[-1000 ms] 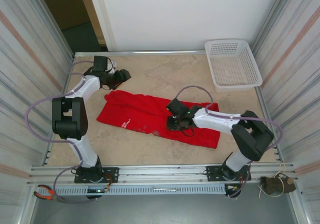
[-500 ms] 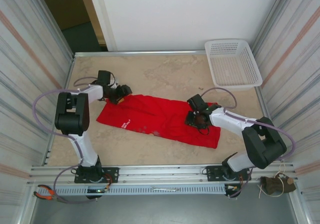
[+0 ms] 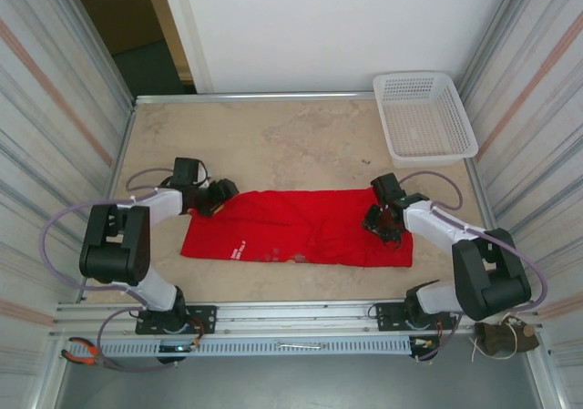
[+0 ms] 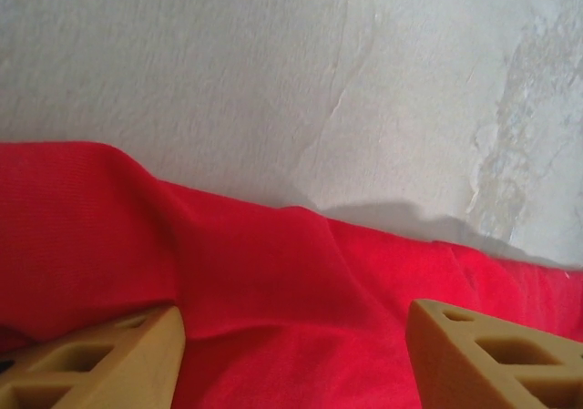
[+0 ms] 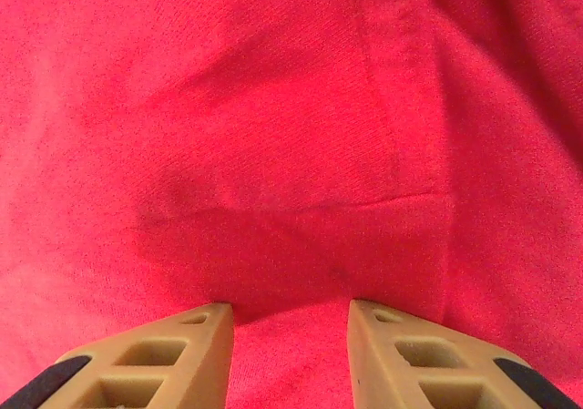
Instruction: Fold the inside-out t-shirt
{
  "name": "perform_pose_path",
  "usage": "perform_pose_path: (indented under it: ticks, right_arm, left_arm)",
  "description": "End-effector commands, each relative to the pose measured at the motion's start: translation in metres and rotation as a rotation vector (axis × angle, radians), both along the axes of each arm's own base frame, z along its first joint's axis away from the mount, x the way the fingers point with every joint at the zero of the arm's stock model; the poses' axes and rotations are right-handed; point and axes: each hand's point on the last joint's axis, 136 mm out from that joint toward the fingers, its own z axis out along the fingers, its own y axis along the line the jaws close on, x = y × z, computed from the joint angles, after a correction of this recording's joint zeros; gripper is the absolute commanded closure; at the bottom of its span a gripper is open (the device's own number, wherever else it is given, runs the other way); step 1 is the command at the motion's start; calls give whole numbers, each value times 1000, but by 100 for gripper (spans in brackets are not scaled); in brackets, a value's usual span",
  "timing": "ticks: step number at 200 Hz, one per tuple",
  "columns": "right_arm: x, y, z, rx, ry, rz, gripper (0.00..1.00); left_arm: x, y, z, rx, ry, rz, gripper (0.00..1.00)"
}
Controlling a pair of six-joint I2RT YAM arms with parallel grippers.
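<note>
The inside-out t-shirt [image 3: 291, 231] lies on the table as a long red band running left to right, with a small white print [image 3: 239, 250] near its front left. My left gripper [image 3: 219, 196] sits low at the shirt's far left corner. In the left wrist view the left gripper [image 4: 293, 318] stands open, its fingers [image 4: 118, 359] wide apart over a soft ridge of red cloth [image 4: 273, 272] at the shirt's edge. My right gripper [image 3: 381, 222] rests on the shirt's right end. Close up, the right gripper [image 5: 290, 311] is open a narrow way, tips on flat red cloth [image 5: 273, 154].
A white mesh basket [image 3: 424, 117] stands at the far right corner. Bare stone-patterned table [image 3: 273, 136] lies beyond the shirt. Corrugated walls close in on both sides. Orange-handled pliers [image 3: 84, 352] lie below the front rail at the left.
The shirt has been drawn to the right and straightened into a level band. My right gripper moved right to the shirt's end and its jaws widened. My left gripper came down onto the far left corner.
</note>
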Motion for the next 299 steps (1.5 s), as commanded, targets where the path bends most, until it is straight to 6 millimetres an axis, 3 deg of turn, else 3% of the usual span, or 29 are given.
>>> perform_pose_path:
  ticks: [1, 22, 38, 61, 89, 125, 179, 193, 211, 223, 267, 289, 299]
  right_arm:
    - [10, 8, 30, 37, -68, 53, 64]
    - [21, 23, 55, 107, -150, 99, 64]
    - [25, 38, 65, 154, -175, 143, 65]
    - [29, 62, 69, 161, -190, 211, 66]
    - [31, 74, 66, 120, -189, 250, 66]
    - [37, 49, 44, 71, -154, 174, 65]
    - [28, 28, 10, 47, -68, 96, 64]
    - [25, 25, 4, 44, -56, 75, 64]
    - [22, 19, -2, 39, -42, 43, 64]
    - [20, 16, -5, 35, -37, 26, 64]
    - [14, -2, -11, 22, -24, -33, 64]
    - [20, 2, 2, 56, -54, -10, 64]
    - [23, 3, 16, 62, -88, 11, 64]
  left_arm:
    - [15, 9, 36, 35, -60, -48, 32]
    - [34, 19, 71, 52, -126, -45, 30]
    - [45, 24, 82, 47, -147, -37, 28]
    - [55, 28, 77, 55, -134, -43, 28]
    - [54, 53, 55, 203, -47, -49, 29]
    - [46, 66, 33, 301, 32, -78, 32]
    - [32, 62, -2, 295, 122, -94, 44]
    - [30, 57, -12, 277, 143, -100, 55]
    - [34, 54, -23, 258, 159, -93, 86]
    - [41, 54, -26, 250, 156, -89, 100]
    - [80, 58, -7, 280, 64, -68, 100]
    - [96, 58, 9, 275, 12, -70, 100]
    - [99, 58, 20, 277, -18, -69, 93]
